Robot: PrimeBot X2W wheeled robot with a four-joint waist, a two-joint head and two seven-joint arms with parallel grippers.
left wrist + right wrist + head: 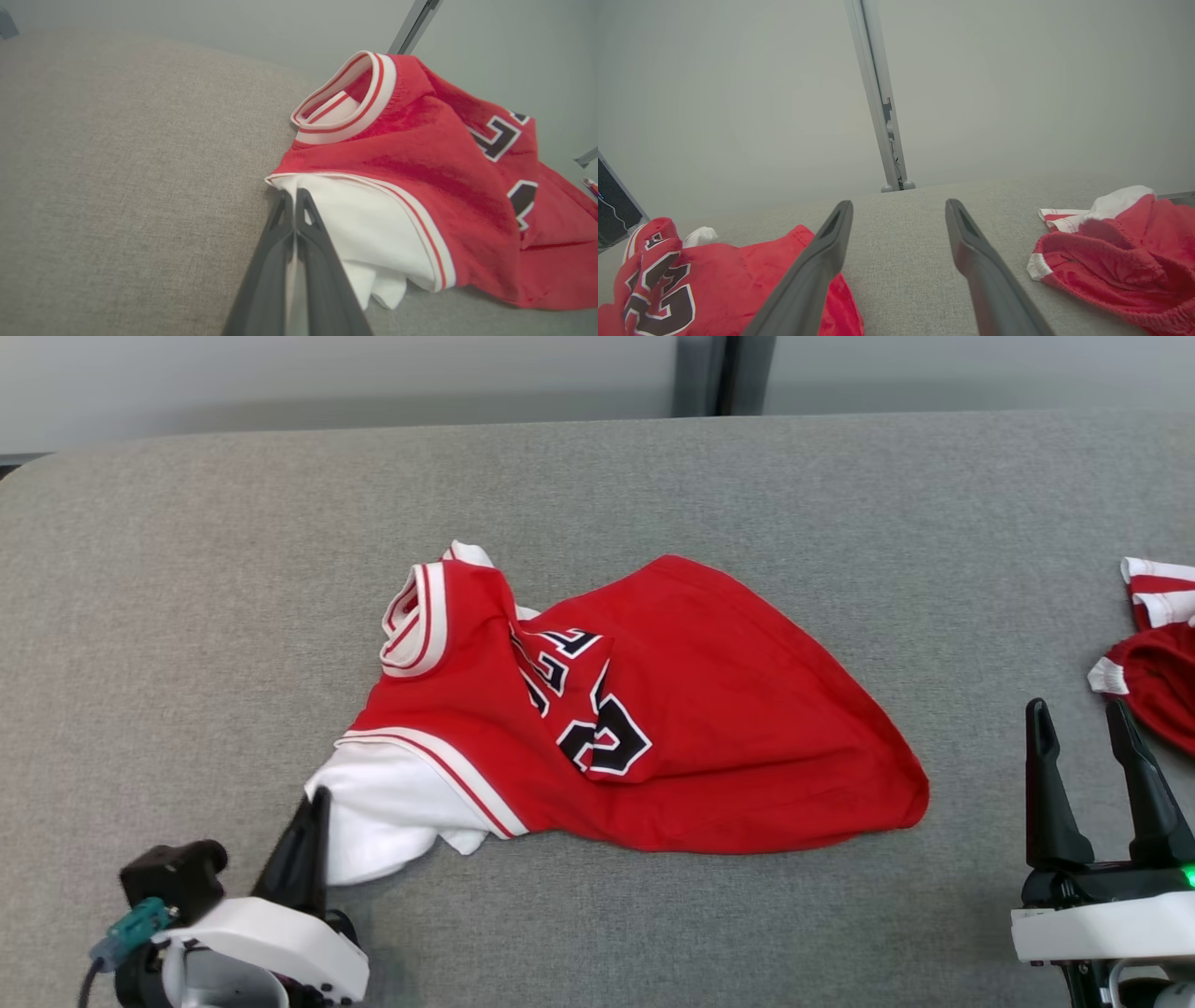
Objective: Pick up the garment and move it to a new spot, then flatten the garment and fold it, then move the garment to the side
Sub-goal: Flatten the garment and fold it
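The garment (pixel 709 709) is a red jersey with white sleeves, striped trim and black numbers, lying crumpled in the middle of the grey table (pixel 187 569). My left gripper (pixel 313 798) is at its near left corner, shut on the edge of the white sleeve (pixel 373 228). In the left wrist view the two fingers of the left gripper (pixel 293 192) are pressed together at the sleeve's corner, below the collar (pixel 355 102). My right gripper (pixel 1078 709) stands open to the right of the garment (pixel 752 270), above bare table. Nothing lies between the fingers of the right gripper (pixel 899 205).
A second red and white cloth item (pixel 1162 681) lies bunched at the table's right edge, just beyond my right gripper; it also shows in the right wrist view (pixel 1111 252). A pale wall with a metal post (pixel 878 93) stands behind the table.
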